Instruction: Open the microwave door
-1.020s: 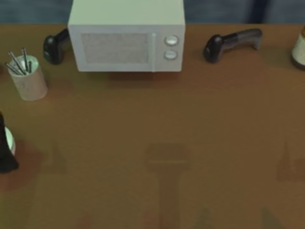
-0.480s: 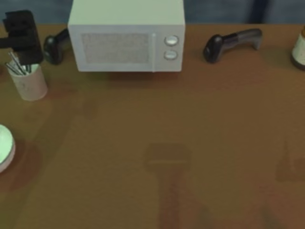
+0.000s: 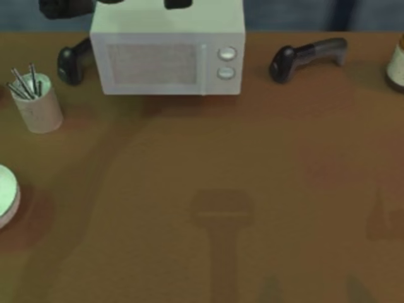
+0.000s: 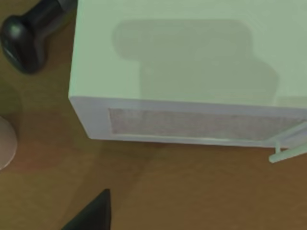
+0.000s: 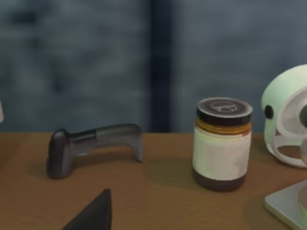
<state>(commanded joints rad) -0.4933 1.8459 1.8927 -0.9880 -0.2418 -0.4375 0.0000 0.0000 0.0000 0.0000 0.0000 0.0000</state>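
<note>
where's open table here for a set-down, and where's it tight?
Free: the wide stretch of table in front of the microwave, reaching the near edge. Also between the microwave and the right scanner. Tight: far left, where the left scanner, pen cup and bowl crowd in, with the left gripper above. The jar takes the far-right corner.

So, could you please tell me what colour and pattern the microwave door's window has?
Grey speckled mesh, set in the pale white-green microwave door; clearest in the top view.
</note>
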